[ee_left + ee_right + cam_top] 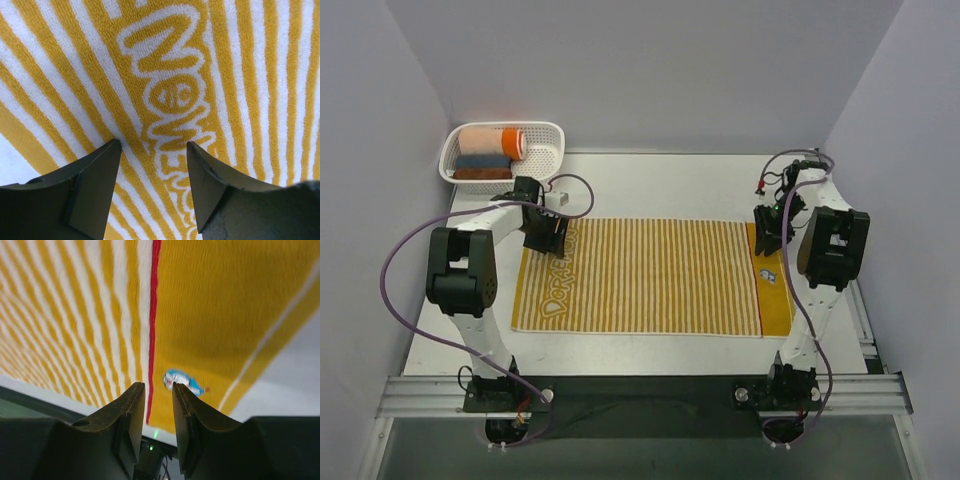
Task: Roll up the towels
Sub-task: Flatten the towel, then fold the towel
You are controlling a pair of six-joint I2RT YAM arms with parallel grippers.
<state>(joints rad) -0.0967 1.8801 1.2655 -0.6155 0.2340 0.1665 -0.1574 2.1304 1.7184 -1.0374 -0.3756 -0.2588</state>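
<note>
Left pincer (154, 145) over towel (660, 275) (lengthwise left-right)

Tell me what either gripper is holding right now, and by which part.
Nothing. Both the left gripper and right gripper stand open over the flat striped towel.

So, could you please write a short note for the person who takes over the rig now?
Towel: lies flat and fully spread on the table.
Left gripper: jaws open, empty, over the lettering at the left end.
Right gripper: jaws narrowly apart, empty, over the right end band, near the cartoon figure.
Done: other towels rolled and in the basket, this one not yet.
Left: probably grasp one end and roll the whole length.
</note>
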